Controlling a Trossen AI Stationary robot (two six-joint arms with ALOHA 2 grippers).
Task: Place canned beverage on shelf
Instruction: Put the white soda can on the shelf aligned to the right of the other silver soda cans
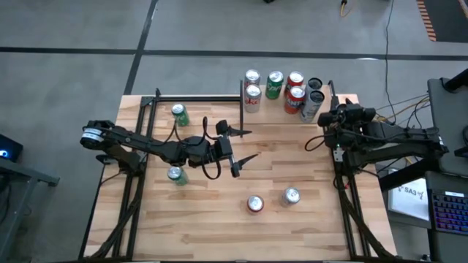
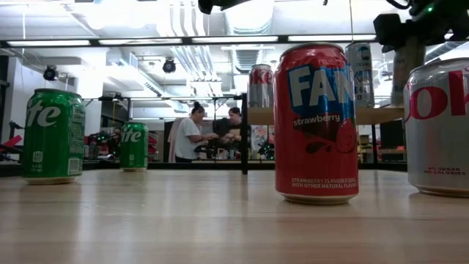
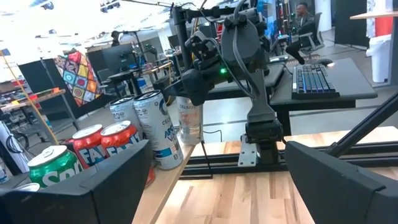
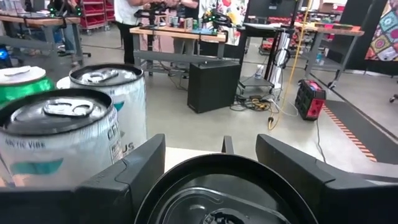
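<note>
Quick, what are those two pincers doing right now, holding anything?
Left pincer: open, holding nothing, over the table's middle.
Right pincer: fingers either side of a pale, black-topped can by the shelf; whether it grips cannot be told.

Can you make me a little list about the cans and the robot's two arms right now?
cans on shelf: seven, bunched together
cans on table: four, standing apart
left tool: open, above mid-table, holding nothing
right tool: around a pale, black-topped can at the shelf's right end, fingers either side
that can's neighbour: white can right beside it
people: two in the room behind the table
</note>
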